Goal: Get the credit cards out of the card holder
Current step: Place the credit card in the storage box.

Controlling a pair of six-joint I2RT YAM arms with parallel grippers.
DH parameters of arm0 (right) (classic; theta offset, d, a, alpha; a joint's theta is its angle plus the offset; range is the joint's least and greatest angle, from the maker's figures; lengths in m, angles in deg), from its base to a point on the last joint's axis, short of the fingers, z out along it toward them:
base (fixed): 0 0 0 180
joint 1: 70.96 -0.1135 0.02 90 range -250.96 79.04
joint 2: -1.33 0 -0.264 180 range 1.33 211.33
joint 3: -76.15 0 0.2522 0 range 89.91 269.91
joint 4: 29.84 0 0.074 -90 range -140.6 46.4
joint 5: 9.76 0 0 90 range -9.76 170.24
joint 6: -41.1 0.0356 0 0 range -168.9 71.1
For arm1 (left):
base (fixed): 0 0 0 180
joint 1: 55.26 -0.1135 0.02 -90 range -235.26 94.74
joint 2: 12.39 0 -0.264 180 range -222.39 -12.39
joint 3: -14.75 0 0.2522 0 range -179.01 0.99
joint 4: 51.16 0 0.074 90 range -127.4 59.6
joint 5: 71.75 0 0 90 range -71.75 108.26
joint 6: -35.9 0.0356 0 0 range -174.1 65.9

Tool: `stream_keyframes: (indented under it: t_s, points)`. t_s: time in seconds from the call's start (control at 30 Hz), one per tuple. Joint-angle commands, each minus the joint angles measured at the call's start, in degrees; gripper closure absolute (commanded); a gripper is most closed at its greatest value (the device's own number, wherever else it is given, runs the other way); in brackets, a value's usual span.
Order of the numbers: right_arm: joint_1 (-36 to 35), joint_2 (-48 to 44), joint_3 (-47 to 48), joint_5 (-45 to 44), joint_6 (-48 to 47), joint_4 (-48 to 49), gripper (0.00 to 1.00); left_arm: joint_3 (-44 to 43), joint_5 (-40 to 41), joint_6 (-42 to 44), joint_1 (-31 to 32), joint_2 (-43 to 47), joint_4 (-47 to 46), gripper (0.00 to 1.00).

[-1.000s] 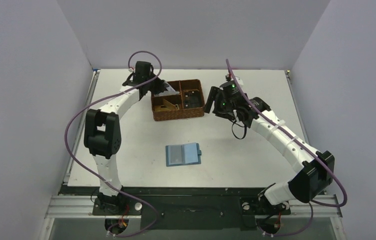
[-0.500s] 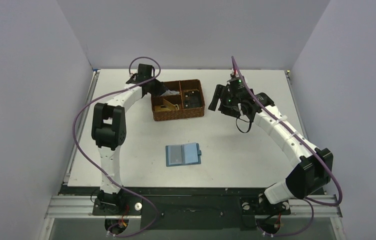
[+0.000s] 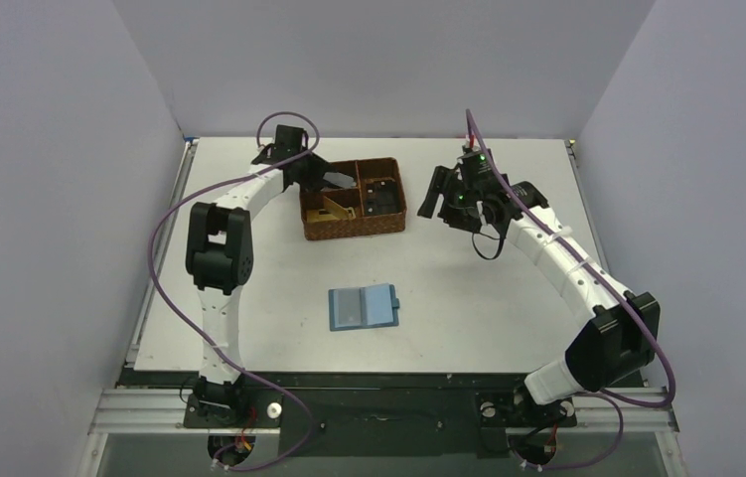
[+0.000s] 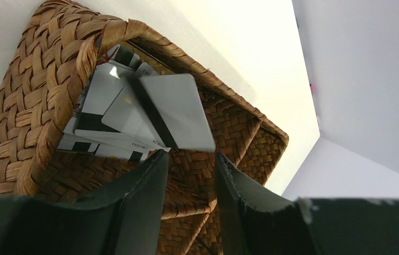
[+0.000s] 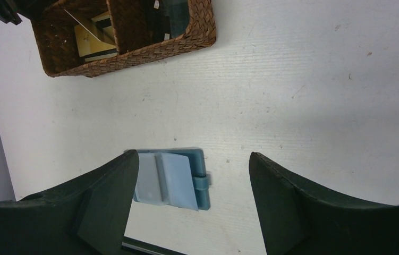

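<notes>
Cards (image 4: 133, 114) lie in the basket (image 4: 37, 90).
My left hand (image 4: 190, 159) is open just short of them; my right hand (image 5: 192, 155) is open, well apart from the wallet (image 5: 171, 179).

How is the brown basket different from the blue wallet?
The basket is brown and woven; the wallet is smooth and blue. The basket has raised walls and compartments, with cards piled in one; the wallet lies flat and open. The basket sits toward the back of the table; the wallet sits nearer the front. Both rest on the same white table.
</notes>
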Motion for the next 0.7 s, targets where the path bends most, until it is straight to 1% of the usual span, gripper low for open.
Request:
stream_keyframes:
  t_s: [0.0, 0.33, 0.67]
  points:
    - [0.51, 0.44, 2.55, 0.96, -0.9, 0.12, 0.28, -2.84, 0.49, 0.75, -0.23, 1.34, 0.01, 0.63]
    - [0.61, 1.07, 2.5, 1.86, -0.79, 0.09, 0.28, -1.3, 0.92, 1.29, -0.38, 4.3, 0.52, 0.54]
    - [0.68, 0.43, 1.94, 2.26, -0.5, 0.12, 0.28, -0.99, 1.42, 3.04, -0.24, 7.81, 1.65, 0.5]
